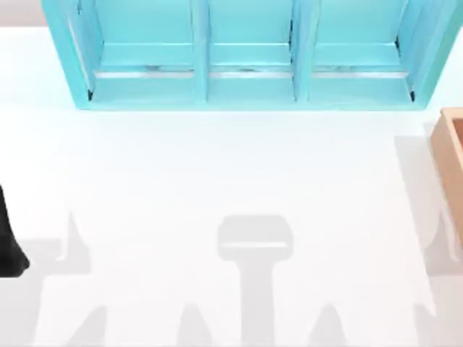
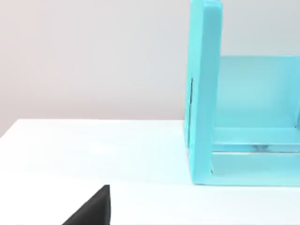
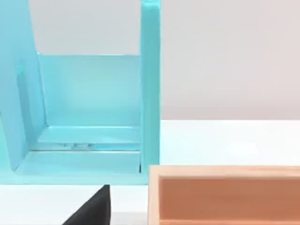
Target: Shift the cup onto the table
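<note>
Left edge, near side: a black piece of your left arm [image 1: 10, 242] pokes onto the table [image 1: 217, 166], parked. In the left wrist view a matte black wedge of the left gripper [image 2: 91, 211] shows low over the white top. You cannot tell whether it is spread or pressed together.

The table is flat, glossy, plain white and unmarked. Soft grey shadows lie along its near side, one blocky patch at centre and thinner ones toward both ends. Wide open room runs across the whole middle, left to right.

Far centre: the turquoise shelf unit [image 1: 249, 94], smooth with hard straight edges. Its long axis runs left-right along the far edge. Upright panels split it into three open bays facing the near side, each with a low step on its floor. The left wrist view catches its left end panel [image 2: 204, 93] standing upright on the table, with bare white surface beside it.

Where the cup is, and which way it points, you cannot tell.

Right edge: a tan wooden box [image 1: 452, 155], matte, with straight thick walls and an open top, well apart from the shelf unit. In the right wrist view its rim [image 3: 225, 172] lies just near of the shelf's right end panel. A black wedge of the right gripper [image 3: 91, 211] shows beside it; its state cannot be told.
</note>
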Tool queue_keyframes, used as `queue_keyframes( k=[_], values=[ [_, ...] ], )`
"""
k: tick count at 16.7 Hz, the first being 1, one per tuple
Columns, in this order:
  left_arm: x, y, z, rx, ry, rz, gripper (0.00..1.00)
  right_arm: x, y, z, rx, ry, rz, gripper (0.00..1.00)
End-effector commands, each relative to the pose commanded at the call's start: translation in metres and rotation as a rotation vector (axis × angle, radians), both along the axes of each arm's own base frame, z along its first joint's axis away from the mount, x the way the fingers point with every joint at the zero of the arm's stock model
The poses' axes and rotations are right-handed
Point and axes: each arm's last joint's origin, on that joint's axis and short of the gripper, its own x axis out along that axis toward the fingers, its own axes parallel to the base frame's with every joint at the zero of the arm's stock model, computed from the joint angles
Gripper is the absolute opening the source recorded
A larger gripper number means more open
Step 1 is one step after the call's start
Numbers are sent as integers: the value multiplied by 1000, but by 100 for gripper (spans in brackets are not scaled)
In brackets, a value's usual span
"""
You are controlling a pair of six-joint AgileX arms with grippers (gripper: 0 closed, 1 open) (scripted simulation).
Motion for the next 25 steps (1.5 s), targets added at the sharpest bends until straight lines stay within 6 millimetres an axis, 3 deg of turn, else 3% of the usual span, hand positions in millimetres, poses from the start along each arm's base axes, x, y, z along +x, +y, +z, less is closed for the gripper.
queue_keyframes(
  k=[5,10,13,17,22,25],
  values=[
    [0,0,0,0,0,0,100,0,-3,11,-20,61,-27,100],
    [0,0,0,0,0,0,100,14,-14,56,-86,358,-101,100],
    [0,0,0,0,0,0,100,42,-27,79,-108,651,-126,100],
    [0,0,0,0,0,0,100,90,-54,93,-95,1043,-116,100],
    [0,0,0,0,0,0,100,142,-94,94,-39,1392,-59,100],
    [0,0,0,0,0,0,100,162,-114,89,-6,1513,-25,100]
  ],
)
